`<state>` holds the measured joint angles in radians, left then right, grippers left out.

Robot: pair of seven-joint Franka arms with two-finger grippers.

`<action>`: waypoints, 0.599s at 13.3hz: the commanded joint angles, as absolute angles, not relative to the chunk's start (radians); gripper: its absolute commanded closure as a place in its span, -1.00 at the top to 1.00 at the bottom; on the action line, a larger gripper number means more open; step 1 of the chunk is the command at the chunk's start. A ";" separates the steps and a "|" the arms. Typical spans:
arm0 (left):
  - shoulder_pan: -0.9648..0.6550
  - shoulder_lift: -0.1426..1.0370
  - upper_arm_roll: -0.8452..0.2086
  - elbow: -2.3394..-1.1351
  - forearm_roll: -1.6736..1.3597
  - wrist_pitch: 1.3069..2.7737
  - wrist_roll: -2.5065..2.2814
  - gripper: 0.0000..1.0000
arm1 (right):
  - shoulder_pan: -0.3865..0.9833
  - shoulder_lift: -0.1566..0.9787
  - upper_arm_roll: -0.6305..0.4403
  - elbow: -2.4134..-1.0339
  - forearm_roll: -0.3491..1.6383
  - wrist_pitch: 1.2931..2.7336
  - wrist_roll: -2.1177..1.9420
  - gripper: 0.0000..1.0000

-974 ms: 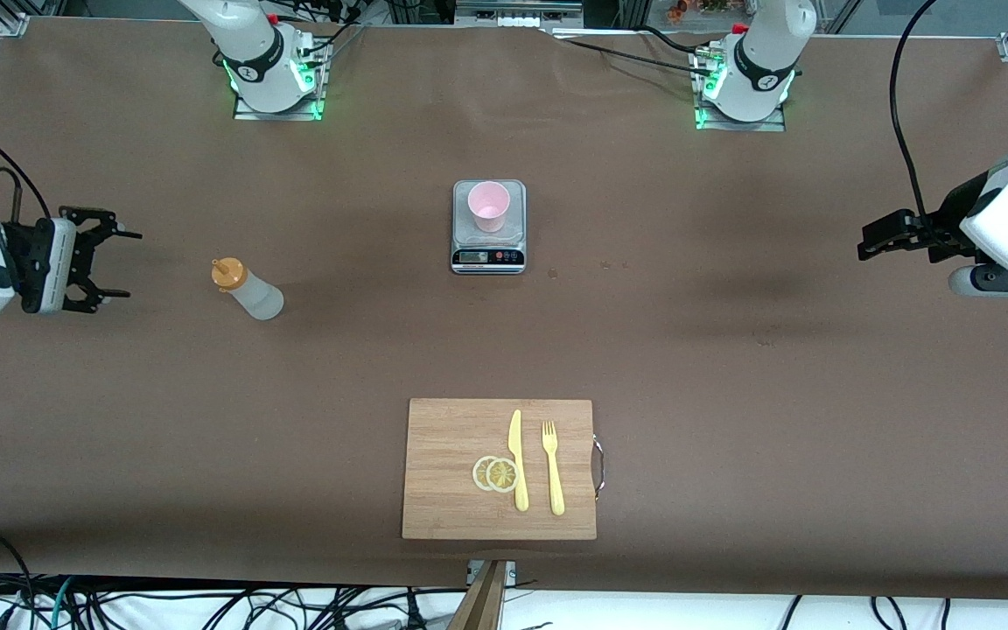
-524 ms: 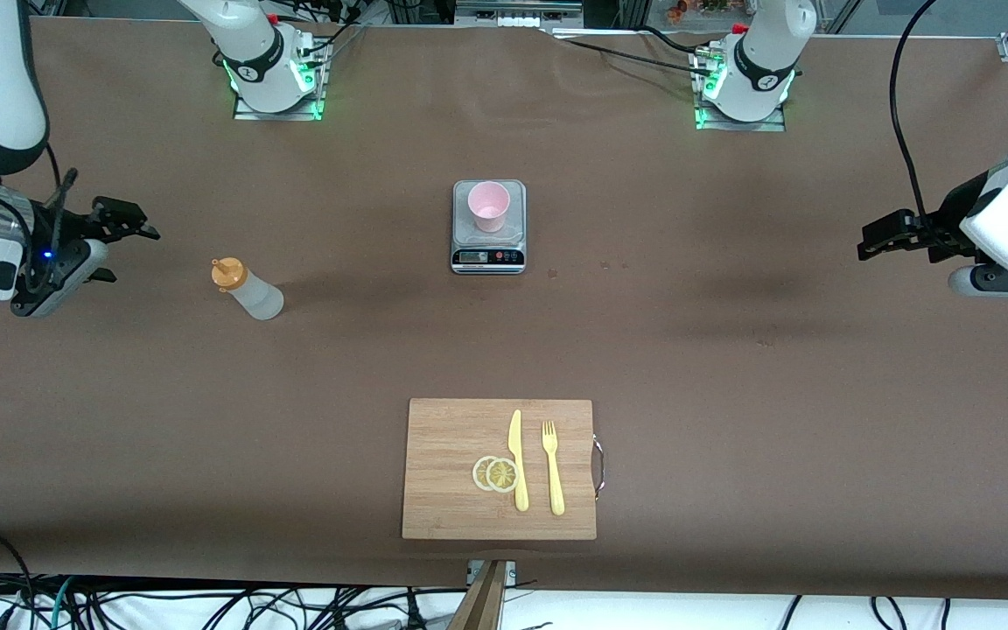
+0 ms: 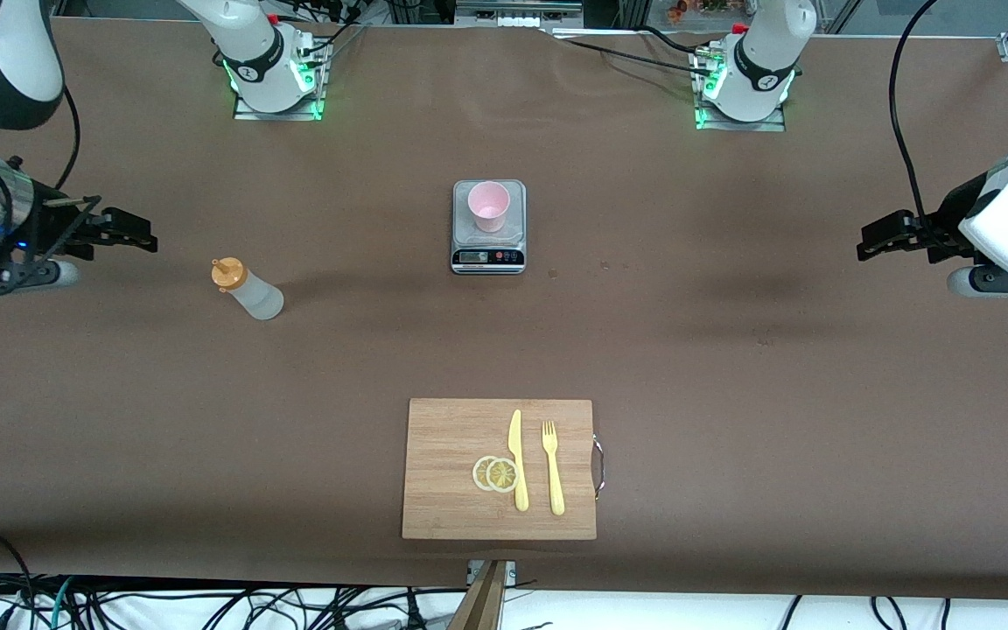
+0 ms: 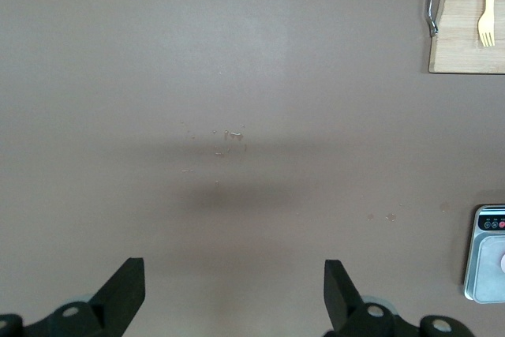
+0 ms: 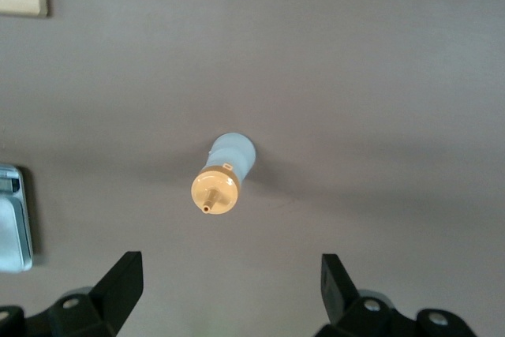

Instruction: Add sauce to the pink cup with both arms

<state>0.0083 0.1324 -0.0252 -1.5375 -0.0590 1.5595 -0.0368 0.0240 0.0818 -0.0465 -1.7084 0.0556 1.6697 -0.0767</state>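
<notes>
The sauce bottle (image 3: 246, 290), translucent whitish with an orange nozzle cap, stands upright on the table toward the right arm's end; it also shows in the right wrist view (image 5: 222, 175). The pink cup (image 3: 488, 206) stands on the grey scale (image 3: 488, 254) at the table's middle. My right gripper (image 3: 132, 231) is open and empty, up in the air beside the bottle at the table's end; in its wrist view (image 5: 229, 286) the bottle lies ahead of the jaws. My left gripper (image 3: 873, 242) is open and empty over bare table at the left arm's end (image 4: 234, 290).
A wooden cutting board (image 3: 451, 472) with two lemon slices (image 3: 495, 473), a yellow knife (image 3: 517, 459) and a yellow fork (image 3: 553, 468) lies near the table's front edge. The board's corner (image 4: 465, 37) and the scale's edge (image 4: 485, 258) show in the left wrist view.
My right gripper has turned at the wrist and shifted a little toward the table's back, its fingers now pointing almost straight down. The left arm has not moved.
</notes>
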 commanded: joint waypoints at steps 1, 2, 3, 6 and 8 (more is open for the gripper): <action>0.006 0.147 -0.026 -1.505 -0.048 1.548 -0.028 1.00 | 0.057 0.069 -0.106 -1.608 0.034 1.554 0.105 1.00; 0.005 0.147 -0.028 -1.505 -0.046 1.548 -0.028 1.00 | 0.064 0.069 -0.127 -1.580 0.034 1.517 0.133 1.00; 0.005 0.147 -0.028 -1.505 -0.048 1.548 -0.028 1.00 | 0.061 0.069 -0.126 -1.562 0.028 1.494 0.136 1.00; 0.006 0.147 -0.028 -1.505 -0.046 1.548 -0.028 1.00 | 0.034 0.077 -0.124 -1.562 0.023 1.493 0.069 1.00; 0.003 0.147 -0.028 -1.505 -0.045 1.548 -0.028 1.00 | 0.032 0.078 -0.127 -1.562 0.022 1.505 0.060 1.00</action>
